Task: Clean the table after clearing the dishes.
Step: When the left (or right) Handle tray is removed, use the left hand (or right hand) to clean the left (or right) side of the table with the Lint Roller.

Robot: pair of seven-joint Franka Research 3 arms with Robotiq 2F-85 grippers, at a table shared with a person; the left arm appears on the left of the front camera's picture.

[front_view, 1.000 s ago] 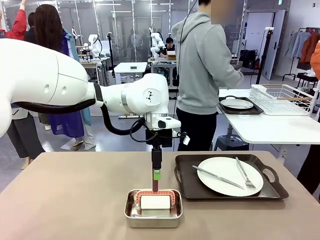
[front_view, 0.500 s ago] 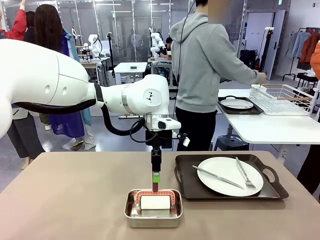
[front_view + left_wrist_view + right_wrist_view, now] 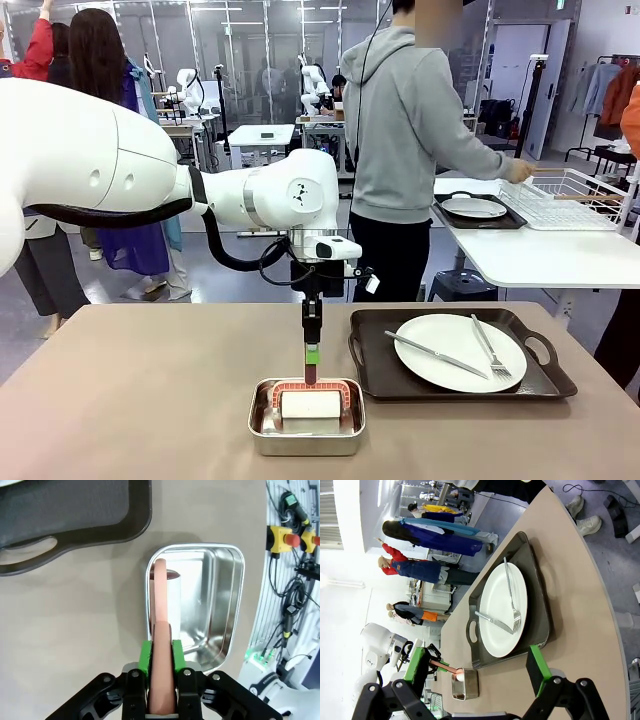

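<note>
My left gripper (image 3: 313, 352) is shut on the upright red handle (image 3: 312, 372) of a white roller (image 3: 310, 405) that sits in a shiny metal tin (image 3: 262, 432) on the brown table (image 3: 140, 400). In the left wrist view the green pads (image 3: 145, 657) clamp the handle (image 3: 160, 595) over the tin (image 3: 220, 595). Right of the tin, a white plate (image 3: 450, 345) with knife and fork lies on a dark tray (image 3: 372, 372). A second plate (image 3: 473, 207) on a tray rests on the white table behind. My right gripper (image 3: 477, 667) stands open, looking across at the plate (image 3: 500, 615).
A person in a grey hoodie (image 3: 405, 130) stands at the far side, turned to the white table (image 3: 540, 255), one hand at a white wire rack (image 3: 570, 195). The brown table's left half is bare. Other people stand behind at the left.
The person's hand has moved lower along the wire rack. My left gripper and the roller have stayed where they were.
</note>
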